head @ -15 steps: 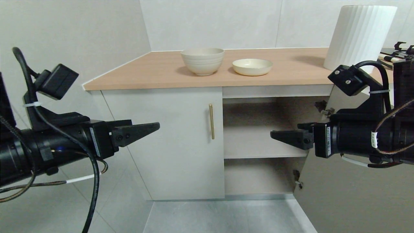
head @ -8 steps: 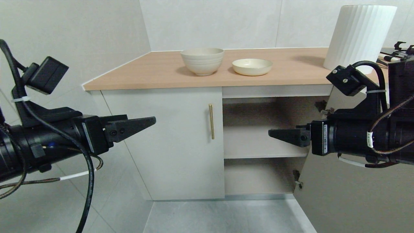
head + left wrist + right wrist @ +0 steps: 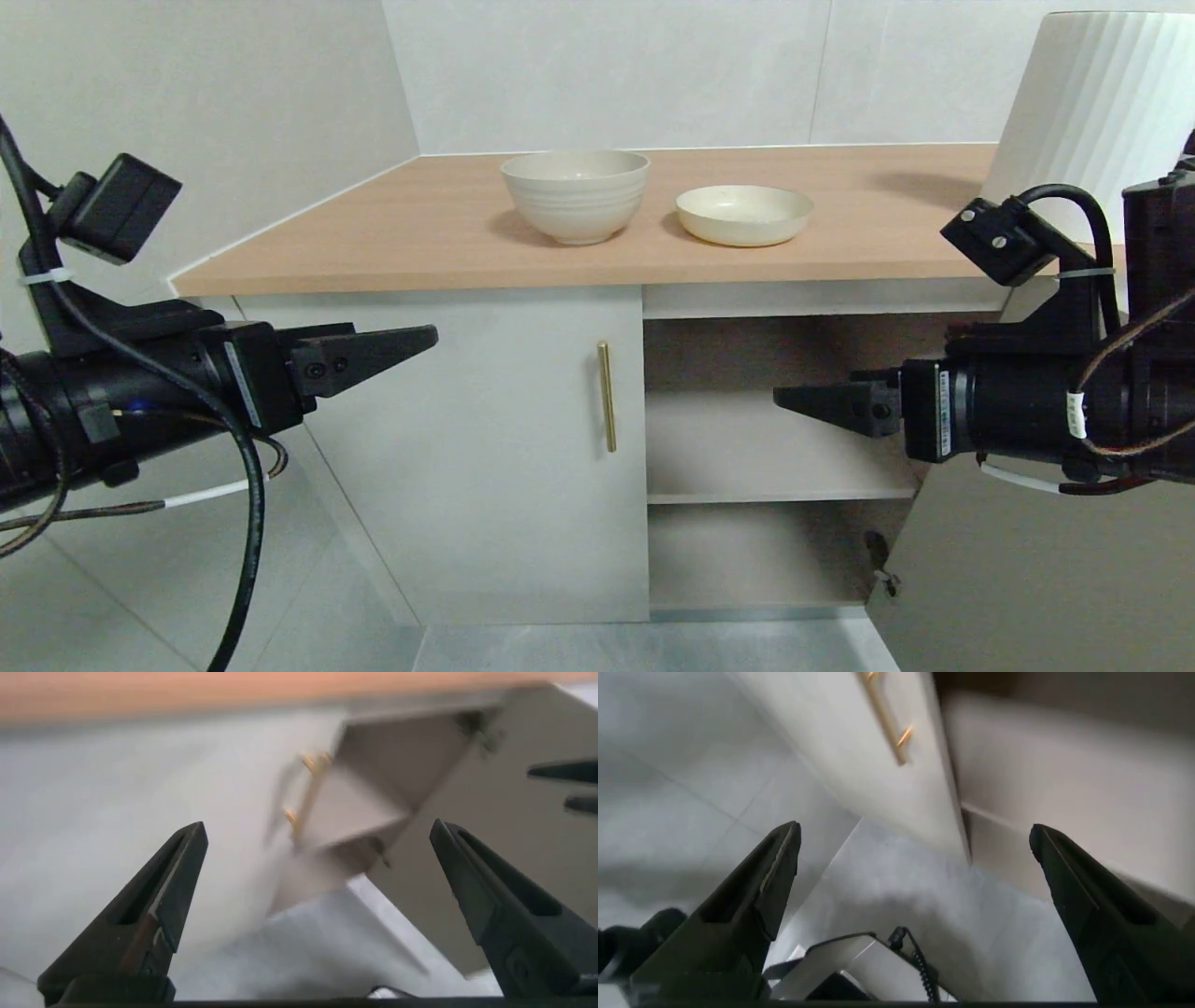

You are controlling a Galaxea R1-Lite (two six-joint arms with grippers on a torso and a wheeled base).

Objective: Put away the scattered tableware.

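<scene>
Head camera has shifted nearer the cabinet (image 3: 485,448); we see no tableware moved. Bowl (image 3: 574,194) and shallow dish (image 3: 744,214) sit side by side, apart, mid worktop (image 3: 420,233), bowl on the left. Below, left door shut, right compartment open with a shelf (image 3: 766,467). Left pincer (image 3: 318,831) and right pincer (image 3: 913,831) hang before the cabinet, both spread apart, empty.

Pale tiled walls (image 3: 607,65), wooden countertop (image 3: 420,233), grey cabinet (image 3: 448,448) with brass handle (image 3: 605,397), 1 shelf (image 3: 766,467) inside, grey floor (image 3: 653,649)
</scene>
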